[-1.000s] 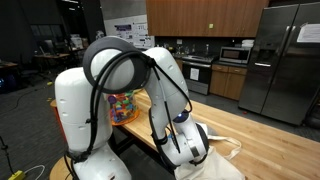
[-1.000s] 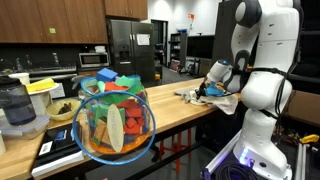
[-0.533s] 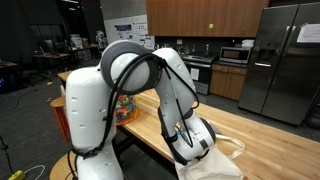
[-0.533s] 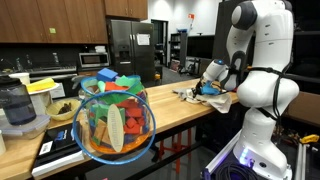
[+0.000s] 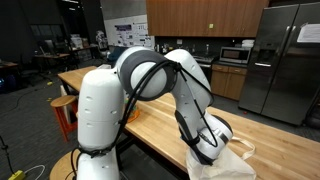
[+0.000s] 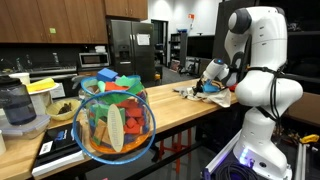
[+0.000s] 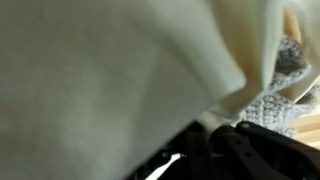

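My gripper [image 5: 214,136] is low over the near end of the wooden table [image 5: 160,128], down in a cream cloth [image 5: 226,162]. In the wrist view the cream cloth [image 7: 100,70] fills most of the picture, and a fold of it runs down between the dark fingers [image 7: 212,138], which look closed on it. A grey knitted fabric [image 7: 268,108] lies beside it. In an exterior view the gripper [image 6: 209,82] sits on the pile of cloths [image 6: 190,93] at the far end of the table [image 6: 160,112].
A clear bowl of coloured blocks [image 6: 112,118] stands close to the camera. A blender jar [image 6: 20,108] and a small bowl [image 6: 62,108] are at its side. Fridges [image 5: 285,60] and kitchen counters stand behind the table.
The arm has reached further across the table, and the gripper has moved with it, staying down on the cream cloth.
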`<state>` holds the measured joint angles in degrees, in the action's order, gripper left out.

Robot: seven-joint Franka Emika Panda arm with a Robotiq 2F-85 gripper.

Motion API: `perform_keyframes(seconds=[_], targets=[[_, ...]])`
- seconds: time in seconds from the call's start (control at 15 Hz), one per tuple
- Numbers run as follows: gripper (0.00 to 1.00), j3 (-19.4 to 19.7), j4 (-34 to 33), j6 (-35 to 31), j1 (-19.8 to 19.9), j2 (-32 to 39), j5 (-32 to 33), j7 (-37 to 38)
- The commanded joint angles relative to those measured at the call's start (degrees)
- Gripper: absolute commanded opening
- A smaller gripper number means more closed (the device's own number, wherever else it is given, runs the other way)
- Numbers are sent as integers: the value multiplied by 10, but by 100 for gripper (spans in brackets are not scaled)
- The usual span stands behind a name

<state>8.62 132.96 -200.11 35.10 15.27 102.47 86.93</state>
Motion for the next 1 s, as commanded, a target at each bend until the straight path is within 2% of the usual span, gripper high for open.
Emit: perform_keyframes(seconds=[0.0,0.27,0.47,0.53,0.8,0.87,0.93], targets=[[1,23,-83,0,-1,122,90,46],[1,20,-155,0,-3,154,162,40],[1,34,-215,1,-28,179,210,38],[1,58,-253,1,-81,188,245,84],[1,110,-281,17,-205,167,337,129],[1,135,-286,19,-245,165,355,133],[1,195,-339,-34,-296,182,380,145]])
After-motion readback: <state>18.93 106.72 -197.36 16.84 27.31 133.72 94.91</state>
